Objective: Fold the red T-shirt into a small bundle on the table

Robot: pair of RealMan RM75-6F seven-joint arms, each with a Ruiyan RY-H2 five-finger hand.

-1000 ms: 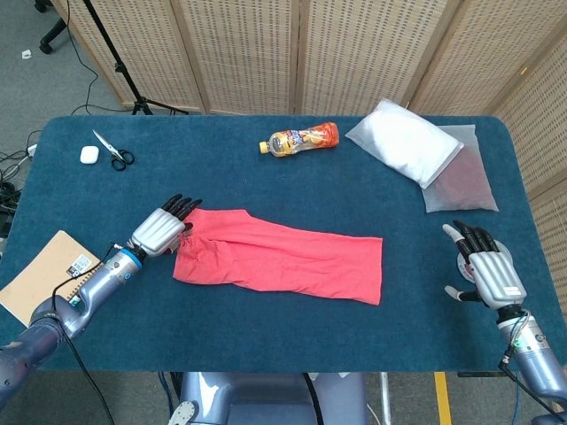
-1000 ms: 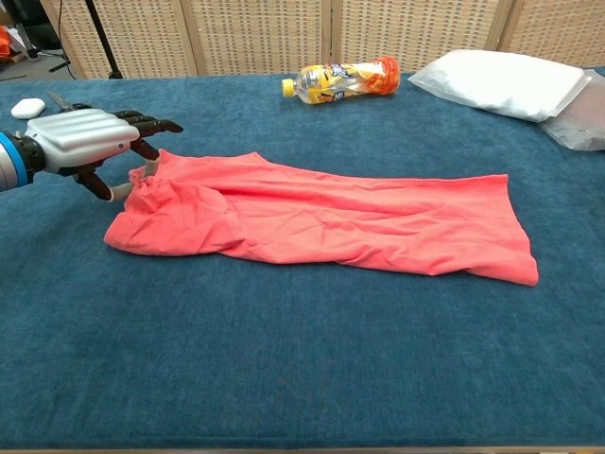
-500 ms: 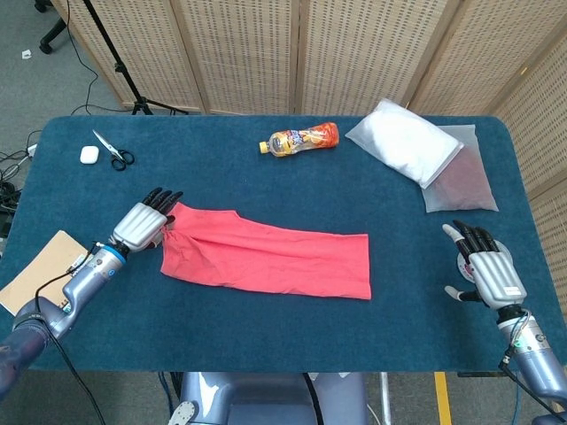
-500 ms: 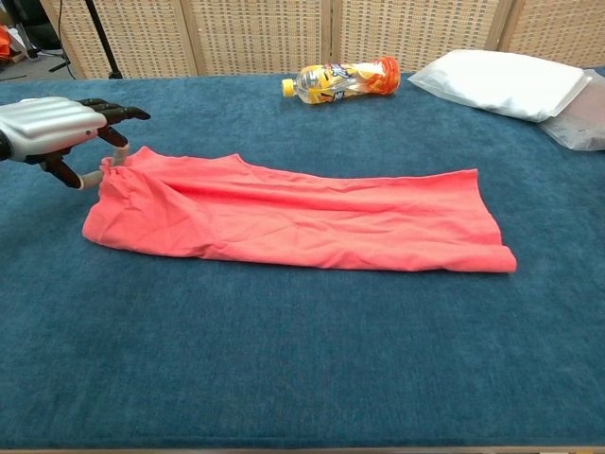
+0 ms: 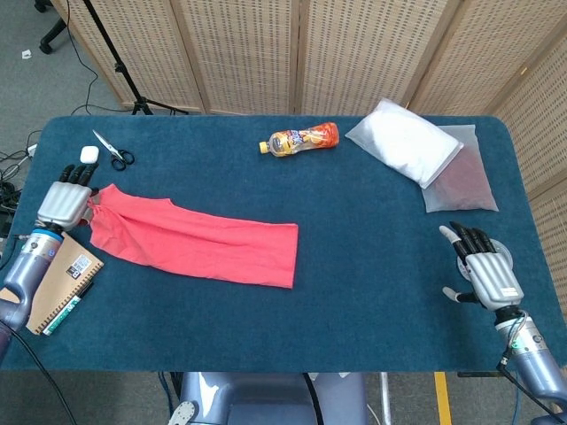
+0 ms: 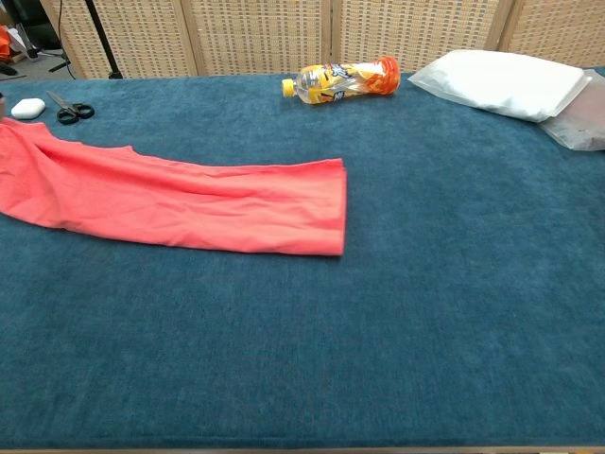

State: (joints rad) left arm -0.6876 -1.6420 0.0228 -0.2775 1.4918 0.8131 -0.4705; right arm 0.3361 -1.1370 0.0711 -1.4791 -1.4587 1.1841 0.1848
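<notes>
The red T-shirt point(image 5: 190, 239) lies as a long flat strip on the left half of the blue table point(image 5: 354, 230); in the chest view the T-shirt point(image 6: 180, 199) runs off the left edge. My left hand point(image 5: 67, 199) holds the shirt's left end near the table's left edge and is outside the chest view. My right hand point(image 5: 483, 273) hovers near the right front edge, fingers apart and empty, far from the shirt.
An orange drink bottle point(image 5: 301, 139) lies at the back centre. A white pillow bag point(image 5: 406, 140) and a clear pouch point(image 5: 461, 181) sit back right. Scissors point(image 5: 112, 152) and a white case point(image 5: 89, 154) lie back left. A notebook point(image 5: 60, 274) lies near the left edge.
My left hand has dragged the shirt steadily to the left across the table, out of the chest view. The right hand has stayed in place.
</notes>
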